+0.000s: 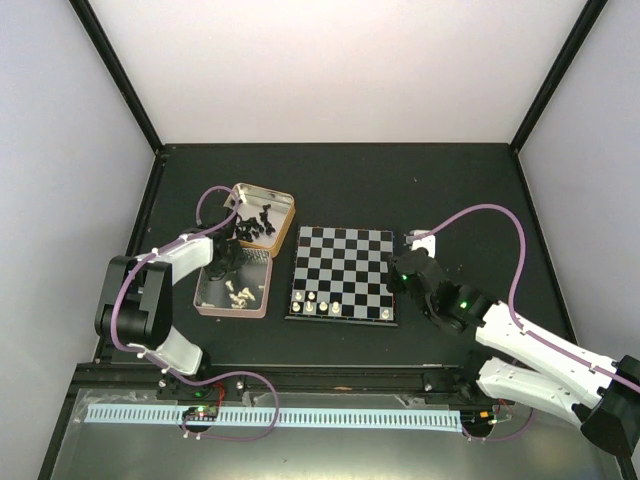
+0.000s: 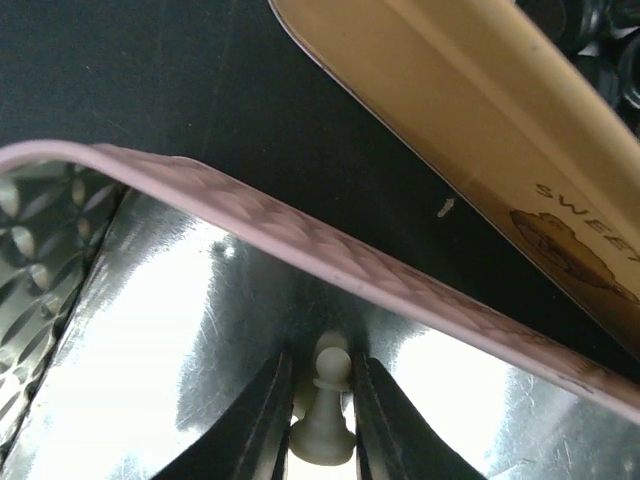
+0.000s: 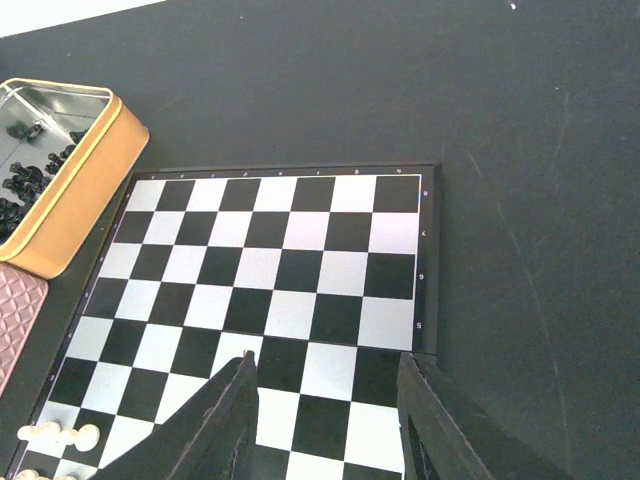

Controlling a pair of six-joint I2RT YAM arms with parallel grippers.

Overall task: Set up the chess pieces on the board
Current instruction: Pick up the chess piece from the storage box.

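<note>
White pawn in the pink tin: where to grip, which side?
Pinch the white pawn across its wide base, one finger each side, as the left gripper does. Enter through the open top of the pink tin; its walls block sideways approach.

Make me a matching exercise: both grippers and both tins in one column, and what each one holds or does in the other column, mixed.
1 left gripper
2 right gripper
3 gold tin
4 pink tin

a black pieces inside
b open over the board
c white pieces inside
d shut on a white pawn

Pairs: 1-d, 2-b, 3-a, 4-c
</note>
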